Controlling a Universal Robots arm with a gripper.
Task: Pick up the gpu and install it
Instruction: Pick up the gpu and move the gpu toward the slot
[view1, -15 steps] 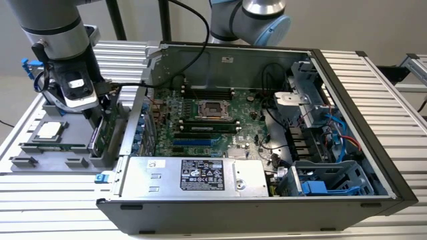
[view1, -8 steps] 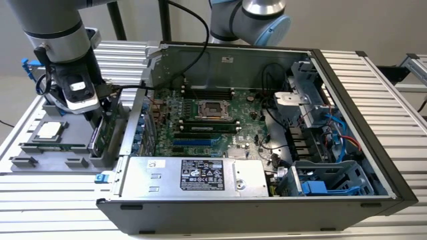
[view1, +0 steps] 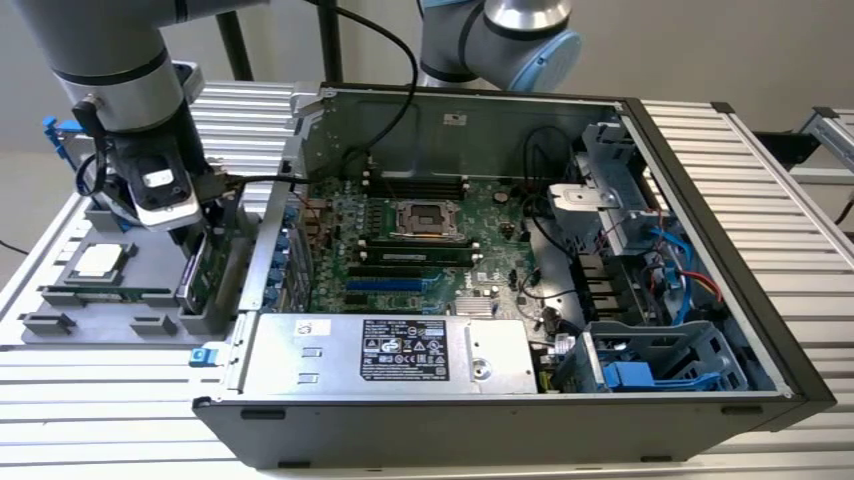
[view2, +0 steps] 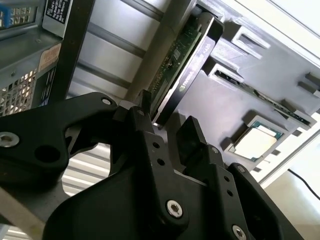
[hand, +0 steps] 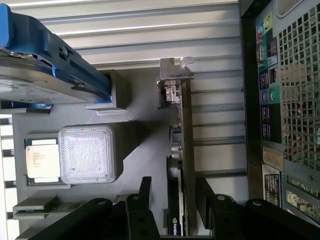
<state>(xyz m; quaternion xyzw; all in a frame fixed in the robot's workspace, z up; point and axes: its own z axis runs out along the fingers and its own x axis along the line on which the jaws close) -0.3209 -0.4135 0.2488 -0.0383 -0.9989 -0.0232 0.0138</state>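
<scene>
I have the gripper (hand: 172, 189) right over the gpu (hand: 183, 135), its black fingers (hand: 145, 190) spread apart with one on each side of the card. A gap shows on one side, so nothing is pinched. The gpu (view1: 200, 275) stands on its long edge in a slot of the gray tray (view1: 80, 330), just outside the open computer case (view1: 534, 400). One face is green circuit board and the other is a black shroud (view2: 197, 65). A silver bracket (hand: 175, 70) caps the end away from the gripper. A processor chip (hand: 42, 160) lies nearby on the same tray.
</scene>
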